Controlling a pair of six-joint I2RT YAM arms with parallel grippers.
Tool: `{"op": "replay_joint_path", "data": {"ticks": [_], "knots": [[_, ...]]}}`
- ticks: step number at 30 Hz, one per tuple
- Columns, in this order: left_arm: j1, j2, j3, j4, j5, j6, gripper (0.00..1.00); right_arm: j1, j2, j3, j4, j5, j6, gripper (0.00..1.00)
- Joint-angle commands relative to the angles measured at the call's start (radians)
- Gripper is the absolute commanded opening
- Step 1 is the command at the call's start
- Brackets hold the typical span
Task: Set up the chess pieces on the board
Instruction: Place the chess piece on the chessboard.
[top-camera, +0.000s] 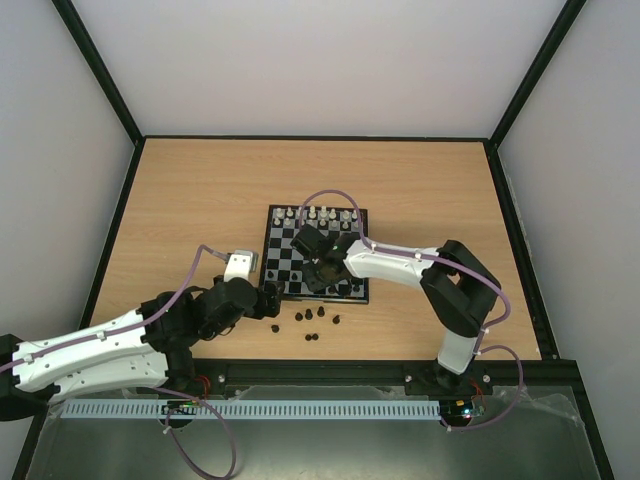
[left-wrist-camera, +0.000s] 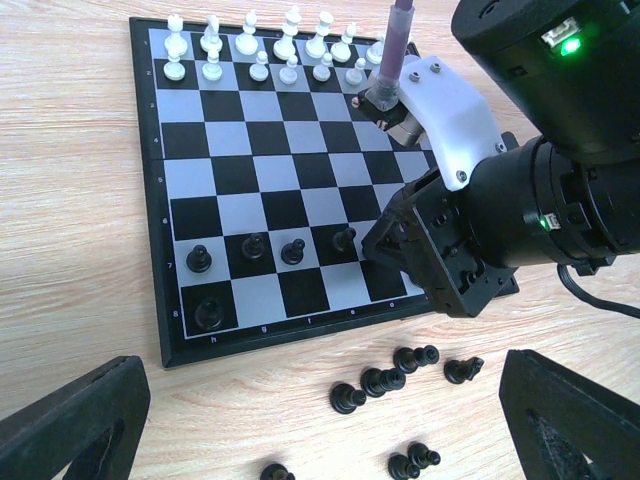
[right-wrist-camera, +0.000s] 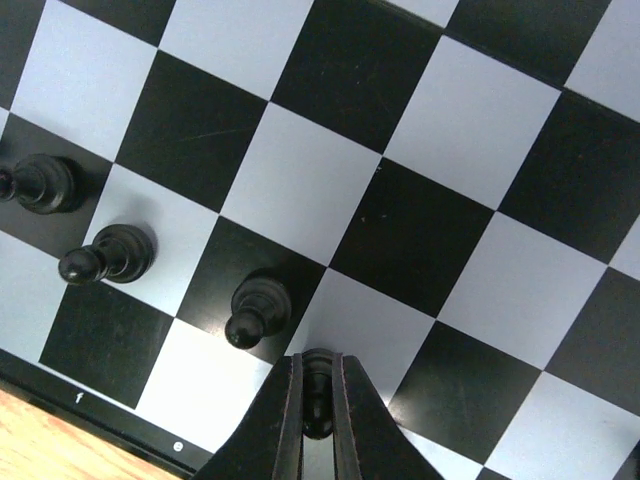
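Note:
The board (top-camera: 290, 262) lies mid-table, with white pieces along its far rows. In the left wrist view four black pawns (left-wrist-camera: 256, 245) and one larger black piece (left-wrist-camera: 208, 312) stand near its front edge (left-wrist-camera: 300, 335). Several loose black chess pieces (left-wrist-camera: 385, 380) lie on the wood in front, between the wide-apart fingers of my open left gripper (left-wrist-camera: 320, 440). My right gripper (right-wrist-camera: 317, 372) is shut on a black pawn (right-wrist-camera: 318, 400) low over a pale square, beside a standing pawn (right-wrist-camera: 255, 310). I cannot tell whether the held pawn touches the board (right-wrist-camera: 460, 120).
The right arm's wrist (left-wrist-camera: 470, 240) hangs over the board's front right corner, hiding squares there. The white pieces (left-wrist-camera: 260, 50) fill the far two rows. Dark rails (top-camera: 330, 372) border the wooden table, and a white block (top-camera: 239, 266) sits on the left arm.

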Motion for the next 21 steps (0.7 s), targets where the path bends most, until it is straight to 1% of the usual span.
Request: {"op": "replay_joint_path", "data": {"ticks": [1, 13, 21], "knots": [[0.001, -0.012, 0.012, -0.023, -0.025, 0.002, 0.99, -0.013, 0.018, 0.029, -0.042, 0.029, -0.006, 0.01], [0.004, -0.005, 0.01, -0.018, -0.025, 0.006, 0.99, -0.03, 0.043, 0.039, -0.035, 0.032, -0.016, 0.02], [0.007, 0.0, 0.014, -0.014, -0.021, 0.011, 0.99, -0.035, 0.046, 0.038, -0.036, 0.042, -0.017, 0.05]]}}
